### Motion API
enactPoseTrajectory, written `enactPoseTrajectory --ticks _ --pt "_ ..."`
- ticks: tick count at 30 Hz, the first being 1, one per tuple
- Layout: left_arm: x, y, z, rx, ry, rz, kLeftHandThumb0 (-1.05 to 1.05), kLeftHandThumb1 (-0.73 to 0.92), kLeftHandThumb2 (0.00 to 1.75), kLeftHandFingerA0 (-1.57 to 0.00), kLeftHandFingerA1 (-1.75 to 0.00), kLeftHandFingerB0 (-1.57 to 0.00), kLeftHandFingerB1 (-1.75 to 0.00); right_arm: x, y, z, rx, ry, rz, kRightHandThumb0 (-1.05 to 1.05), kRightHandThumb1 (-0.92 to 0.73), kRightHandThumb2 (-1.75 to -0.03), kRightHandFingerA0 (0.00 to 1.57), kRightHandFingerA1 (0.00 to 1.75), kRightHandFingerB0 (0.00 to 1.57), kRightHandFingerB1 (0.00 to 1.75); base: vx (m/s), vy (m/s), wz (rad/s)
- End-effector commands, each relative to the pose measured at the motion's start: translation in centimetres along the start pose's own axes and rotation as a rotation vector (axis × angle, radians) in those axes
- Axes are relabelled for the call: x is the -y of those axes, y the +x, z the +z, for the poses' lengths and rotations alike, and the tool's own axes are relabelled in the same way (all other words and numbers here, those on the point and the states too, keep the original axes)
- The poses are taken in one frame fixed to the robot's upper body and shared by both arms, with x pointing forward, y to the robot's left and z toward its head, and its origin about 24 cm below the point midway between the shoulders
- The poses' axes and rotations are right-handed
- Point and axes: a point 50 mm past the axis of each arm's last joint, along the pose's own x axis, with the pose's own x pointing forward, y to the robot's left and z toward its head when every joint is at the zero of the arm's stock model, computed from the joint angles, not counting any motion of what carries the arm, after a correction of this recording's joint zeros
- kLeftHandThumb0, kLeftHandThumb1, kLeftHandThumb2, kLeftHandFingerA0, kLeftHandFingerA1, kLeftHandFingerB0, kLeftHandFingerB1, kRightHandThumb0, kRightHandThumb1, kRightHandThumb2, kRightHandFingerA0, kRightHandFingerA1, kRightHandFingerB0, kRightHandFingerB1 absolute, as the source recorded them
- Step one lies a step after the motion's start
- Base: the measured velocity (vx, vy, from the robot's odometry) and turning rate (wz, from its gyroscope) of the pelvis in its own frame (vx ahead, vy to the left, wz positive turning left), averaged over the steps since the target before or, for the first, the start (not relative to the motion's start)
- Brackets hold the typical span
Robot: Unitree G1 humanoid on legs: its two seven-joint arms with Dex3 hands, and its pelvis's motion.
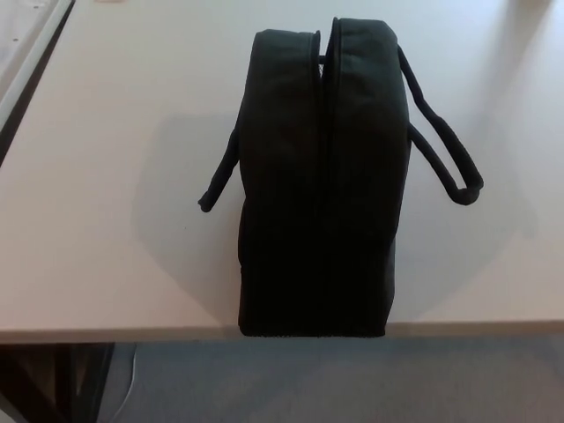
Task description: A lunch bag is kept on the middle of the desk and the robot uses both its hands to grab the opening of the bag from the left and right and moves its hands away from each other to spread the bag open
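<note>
Right now, in the head view, you have the lunch bag [322,185] standing upright in the middle of the frame, its near end reaching the front edge of the worktop [106,176]. It is black, soft-sided fabric, and its top seam [325,70] runs away from you as a narrow slit between two padded halves; near the upper centre of the frame the lips sit only slightly apart. That orientation suits the job: one half lies to picture left and one to picture right, so each side should be reachable from its own flank, and pulling outward would likely part the slit. One carry strap [441,132] loops out to the right of the frame and rests on the surface; the other strap [222,172] droops down the left side, its end near centre left. Both hang clear of the seam, so they should not block a grab, though you may want to avoid snagging them.

Neither robot hand shows anywhere in this view, left or right, so you cannot tell whether either is wide, narrow or holding anything. Judging from that, the spreading has not begun.

The worktop is a pale, matte, smooth surface, and the bag casts a soft shadow on both sides. Below the front edge you see grey-blue floor [352,379], with a dark desk leg [79,379] at lower left. At the upper left corner a white object [22,44] lies beyond the worktop edge; what it is you cannot tell.
</note>
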Motion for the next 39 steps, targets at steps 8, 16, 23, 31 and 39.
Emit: enactPoseTrajectory --ticks 8,16,23,31,39 --pt "-6.6 -5.7 8.4 0.716 -0.010 0.300 0.03 0.41 0.87 -0.38 -0.58 -0.09 -0.47 4.8 -4.6 6.9 0.640 -0.173 -0.238 -0.26 -0.55 -0.57 0.30 0.39 0.14 0.27 0.00 0.000 0.00" --pt "-12.8 -7.9 13.6 1.044 0.252 0.634 0.01 0.36 0.84 -0.39 -0.58 -0.10 -0.47 11.7 -7.7 11.3 0.870 -0.505 -0.539 -0.37 -0.52 -0.56 0.19 0.35 0.17 0.27 0.00 0.000 0.00" --pt "-17.1 -9.1 19.0 1.307 0.427 0.767 -0.01 0.39 0.86 -0.32 -0.57 -0.09 -0.47 17.8 -8.8 17.1 1.059 -0.651 -0.787 -0.36 -0.53 -0.57 0.25 0.35 0.19 0.28 0.00 0.000 0.00" --pt "-21.7 -7.8 25.5 1.454 0.566 0.942 -0.12 0.39 0.86 -0.79 -0.89 -0.15 -0.49 23.8 -8.7 24.2 1.126 -0.857 -0.973 -0.26 -0.36 -0.86 0.29 0.57 0.06 0.47 0.00 0.000 0.00" --pt "-23.6 -4.4 30.7 1.433 0.757 0.941 -0.11 0.54 0.55 -0.76 -0.47 -0.45 -0.37 27.0 -7.5 30.3 1.194 -1.050 -0.989 -0.31 -0.51 -0.55 0.64 0.41 0.24 0.29 0.00 0.000 0.00"
